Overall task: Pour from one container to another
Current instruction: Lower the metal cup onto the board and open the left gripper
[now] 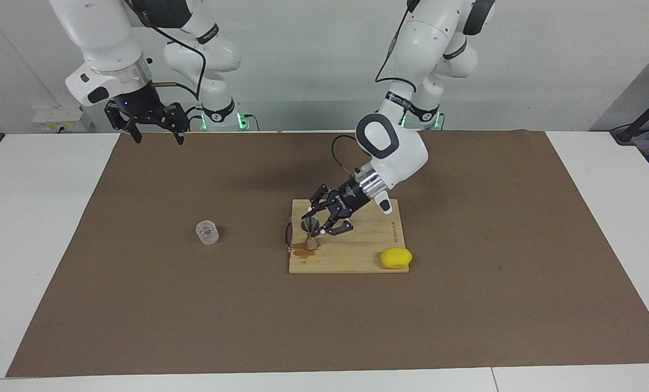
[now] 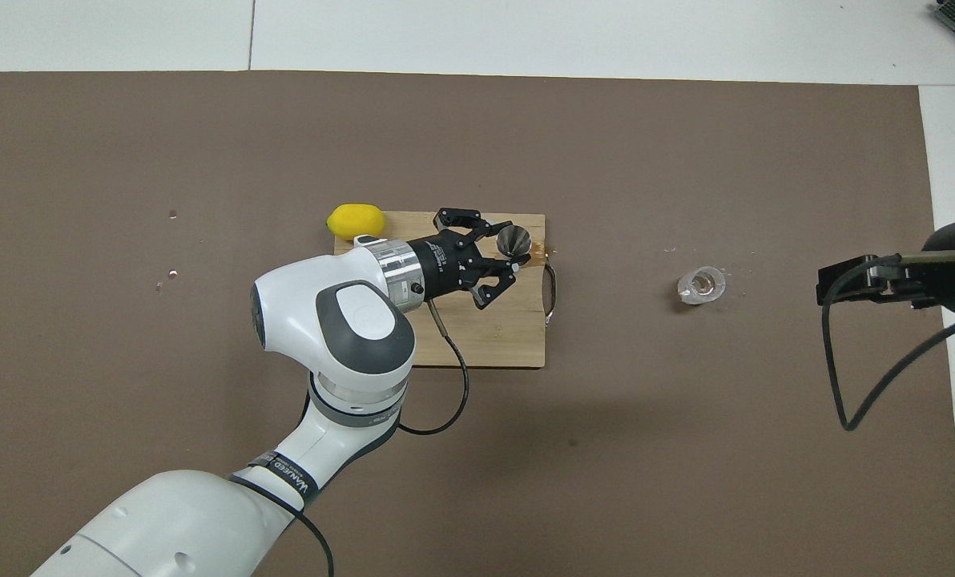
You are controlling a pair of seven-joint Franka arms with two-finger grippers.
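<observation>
Left end effector [image 1: 314, 231] grips the jigger [image 1: 310, 235] on the board [image 1: 357, 256]; right end effector [image 1: 155, 130] waits open.

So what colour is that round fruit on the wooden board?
Bright yellow: the lemon sits at a corner of the cutting board, clearest in the facing view.

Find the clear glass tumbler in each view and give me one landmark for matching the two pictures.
Facing view: the glass tumbler stands on the brown mat, left of centre in the picture, toward the right arm's end of the table.
Overhead view: the tumbler sits right of centre in the picture, on the same mat.
Shared landmark: the wooden cutting board, which lies beside it toward the left arm's end.
</observation>
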